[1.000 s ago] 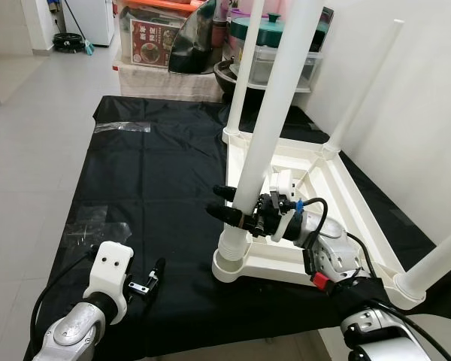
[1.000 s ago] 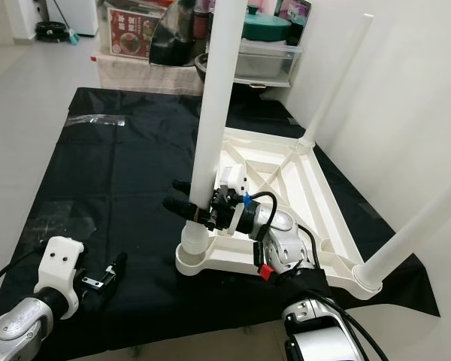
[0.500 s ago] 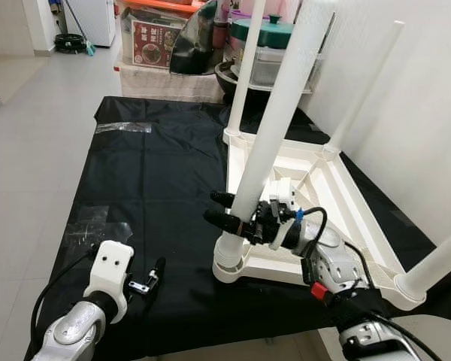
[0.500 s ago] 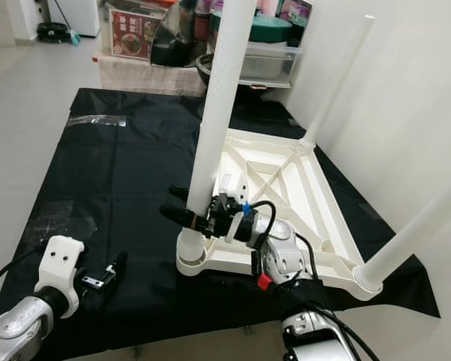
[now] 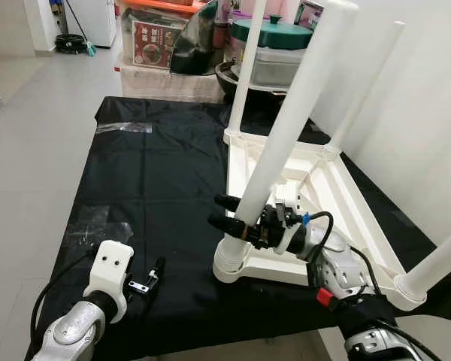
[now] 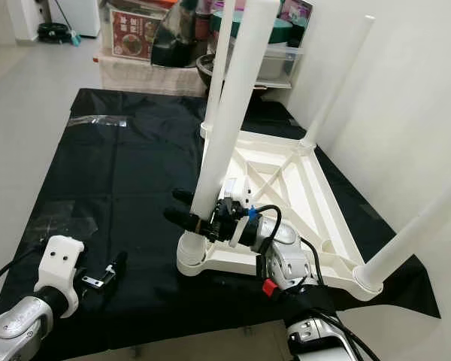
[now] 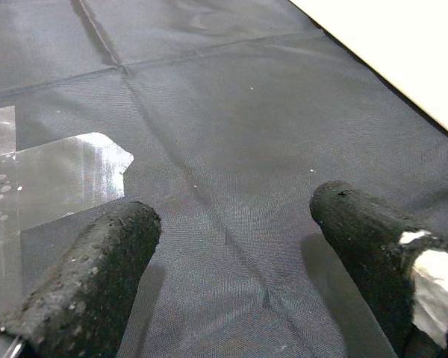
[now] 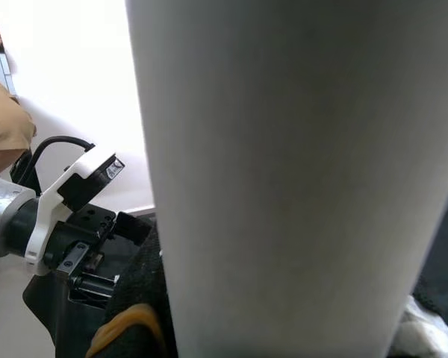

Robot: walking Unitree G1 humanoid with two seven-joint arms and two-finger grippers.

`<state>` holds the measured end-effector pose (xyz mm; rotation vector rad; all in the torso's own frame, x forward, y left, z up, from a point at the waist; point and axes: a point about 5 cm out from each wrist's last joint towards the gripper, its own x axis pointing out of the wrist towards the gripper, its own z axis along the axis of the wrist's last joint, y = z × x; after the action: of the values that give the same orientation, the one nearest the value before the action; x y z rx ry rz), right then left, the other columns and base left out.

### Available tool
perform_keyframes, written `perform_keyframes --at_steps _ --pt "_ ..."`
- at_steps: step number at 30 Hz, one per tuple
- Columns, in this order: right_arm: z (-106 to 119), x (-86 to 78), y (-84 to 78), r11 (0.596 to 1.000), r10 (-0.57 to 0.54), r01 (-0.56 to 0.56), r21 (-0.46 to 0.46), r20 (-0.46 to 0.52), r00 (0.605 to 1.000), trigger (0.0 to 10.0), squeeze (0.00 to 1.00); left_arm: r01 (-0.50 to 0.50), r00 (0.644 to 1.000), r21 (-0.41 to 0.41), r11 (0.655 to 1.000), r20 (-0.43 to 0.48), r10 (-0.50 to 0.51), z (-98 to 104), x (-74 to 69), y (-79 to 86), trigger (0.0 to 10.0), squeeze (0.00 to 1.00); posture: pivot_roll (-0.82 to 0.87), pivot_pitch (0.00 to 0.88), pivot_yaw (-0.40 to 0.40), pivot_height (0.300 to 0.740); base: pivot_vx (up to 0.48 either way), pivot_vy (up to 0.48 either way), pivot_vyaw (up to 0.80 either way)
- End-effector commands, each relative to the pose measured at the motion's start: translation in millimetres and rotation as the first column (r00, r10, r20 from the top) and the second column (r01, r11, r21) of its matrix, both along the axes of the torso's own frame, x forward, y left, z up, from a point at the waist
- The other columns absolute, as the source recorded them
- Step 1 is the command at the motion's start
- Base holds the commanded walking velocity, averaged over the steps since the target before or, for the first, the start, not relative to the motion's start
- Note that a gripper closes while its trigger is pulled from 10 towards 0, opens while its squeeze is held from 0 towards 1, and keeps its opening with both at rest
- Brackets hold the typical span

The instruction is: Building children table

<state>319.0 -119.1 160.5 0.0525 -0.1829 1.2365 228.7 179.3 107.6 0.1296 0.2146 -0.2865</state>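
Note:
An upturned white children's table (image 5: 338,188) lies on a black cloth (image 5: 158,165). Its legs stick up at the far left (image 5: 244,68), far right (image 5: 361,90) and near right (image 5: 436,263) corners. A fourth white leg (image 5: 286,135) stands in the near left corner socket (image 5: 231,263) and leans to the right. My right gripper (image 5: 224,210) is shut on this leg just above the socket; the leg (image 8: 299,179) is close up in the right wrist view. My left gripper (image 5: 154,274) hangs low over the cloth at the near left, open, with nothing between its fingers (image 7: 97,276).
Boxes, a bag and a pot with a green lid (image 5: 270,34) crowd a covered stand behind the black cloth. A white wall (image 5: 428,113) runs close along the table's right side. Clear plastic scraps (image 5: 90,226) lie on the cloth. Tiled floor (image 5: 30,113) lies to the left.
The leg in my right gripper has tilted, its top swinging to the right while its base stays in the socket. The left arm has stayed where it was.

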Motion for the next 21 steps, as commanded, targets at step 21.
perform_keyframes --at_steps 21 --pt "-18.4 6.2 -22.0 0.991 -0.11 0.103 -0.087 -0.081 0.991 0.0 0.0 0.002 1.0 -0.008 1.0 -0.015 -0.002 -5.4 -0.6 -3.5 10.0 0.0 0.11 0.0 -0.152 0.74 0.0 0.0 0.0"
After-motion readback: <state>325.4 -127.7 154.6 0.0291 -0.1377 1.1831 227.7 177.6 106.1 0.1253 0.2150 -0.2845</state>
